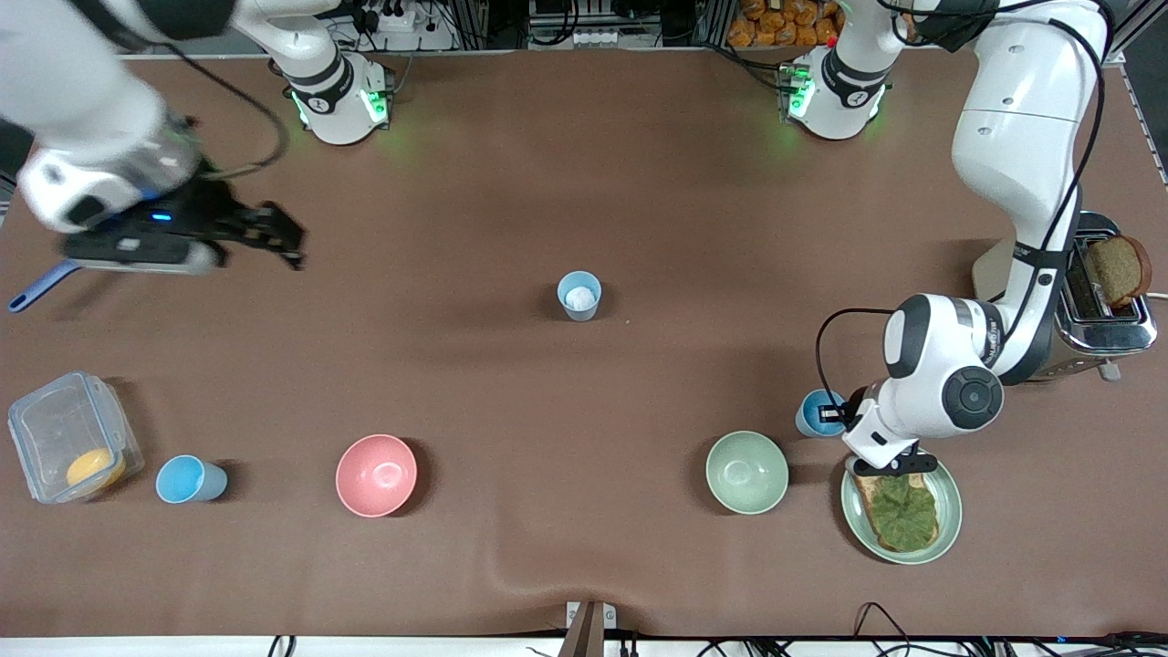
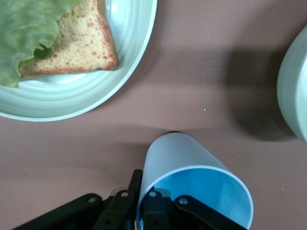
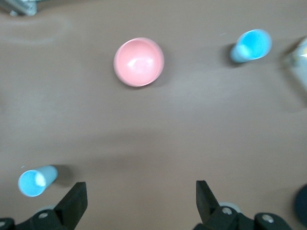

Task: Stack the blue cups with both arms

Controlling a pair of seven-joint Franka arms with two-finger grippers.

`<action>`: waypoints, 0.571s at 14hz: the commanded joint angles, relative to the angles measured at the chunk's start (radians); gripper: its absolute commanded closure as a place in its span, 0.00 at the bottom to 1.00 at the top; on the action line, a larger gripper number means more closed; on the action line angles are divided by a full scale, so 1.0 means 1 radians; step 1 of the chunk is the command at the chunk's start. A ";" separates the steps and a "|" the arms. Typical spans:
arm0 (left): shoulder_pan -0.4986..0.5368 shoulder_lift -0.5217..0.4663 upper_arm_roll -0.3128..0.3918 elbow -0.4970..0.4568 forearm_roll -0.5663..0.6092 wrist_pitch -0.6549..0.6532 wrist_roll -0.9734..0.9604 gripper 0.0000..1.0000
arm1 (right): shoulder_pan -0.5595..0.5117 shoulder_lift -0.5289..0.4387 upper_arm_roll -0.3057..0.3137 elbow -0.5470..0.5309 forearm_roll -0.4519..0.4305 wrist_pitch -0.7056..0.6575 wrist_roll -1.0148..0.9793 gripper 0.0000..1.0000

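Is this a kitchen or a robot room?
Probably a robot lab set up like a kitchen: two white robot arms bolted to a brown table, with a toaster and blue cups for practice.

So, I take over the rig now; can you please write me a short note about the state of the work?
Left tool: shut on the rim of a small light-blue plastic cup, between the pale green bowl and the green plate with toast.
Right tool: open, empty, in the air at the right arm's end.
Paler blue cup: mid-table. Third blue cup: beside the clear plastic box.
Done: one cup gripped. Left: all stacking.
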 commanded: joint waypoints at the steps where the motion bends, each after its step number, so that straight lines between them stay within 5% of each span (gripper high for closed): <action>1: -0.002 0.003 -0.001 0.006 0.023 0.003 -0.024 1.00 | -0.002 -0.004 -0.089 0.052 0.005 -0.050 -0.179 0.00; 3: -0.003 0.003 -0.001 0.006 0.023 0.003 -0.024 1.00 | -0.004 0.001 -0.158 0.066 0.008 -0.053 -0.279 0.00; 8: -0.003 0.003 -0.001 0.006 0.023 0.003 -0.024 1.00 | 0.011 0.005 -0.201 0.067 0.013 -0.068 -0.291 0.00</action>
